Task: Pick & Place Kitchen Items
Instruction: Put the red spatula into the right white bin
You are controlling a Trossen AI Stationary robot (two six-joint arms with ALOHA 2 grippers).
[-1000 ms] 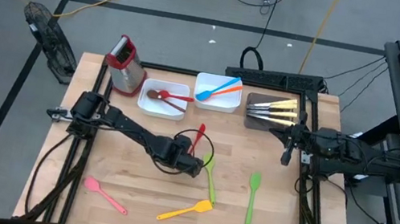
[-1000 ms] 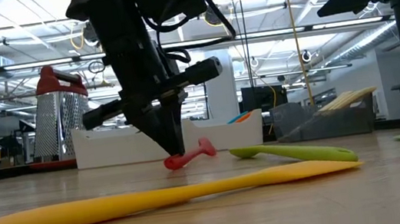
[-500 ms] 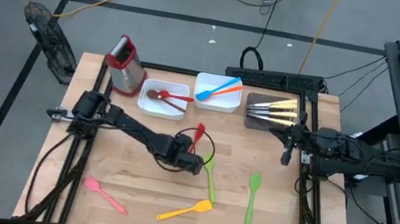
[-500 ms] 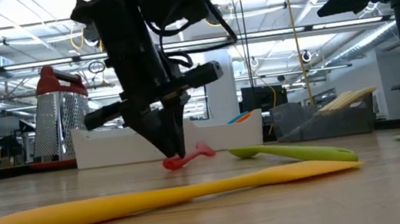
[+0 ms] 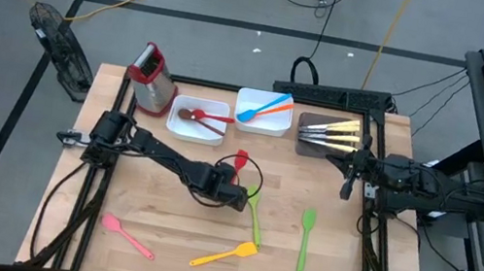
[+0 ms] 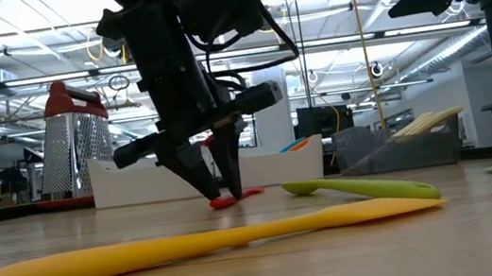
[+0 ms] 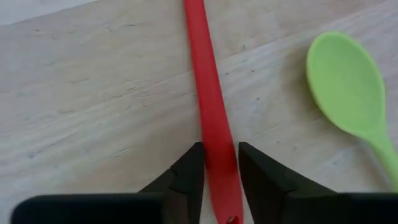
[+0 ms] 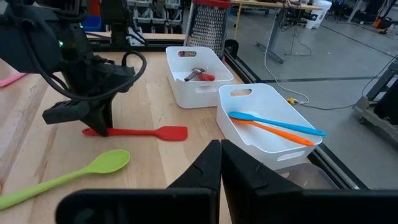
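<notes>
The left gripper (image 7: 216, 177) straddles the thin red silicone spatula (image 7: 210, 106) at its handle, jaws released; it looks light and slippery.

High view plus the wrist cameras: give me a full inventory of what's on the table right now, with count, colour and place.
red spatula: 1, red, mid-table, handle between the left fingers
green spoons: 2, green, one beside the red spatula, one farther right
yellow spatula: 1, yellow, front centre
pink spatula: 1, pink, front left
white trays: 2, white, back; left one holds a brown spoon and a red utensil, right one a blue and an orange utensil
dark tray: 1, back right, holds pale-handled knives, count unclear
grater: 1, metal, red top, back left
left gripper: open, astride the red handle
right gripper: shut, by the dark tray
</notes>
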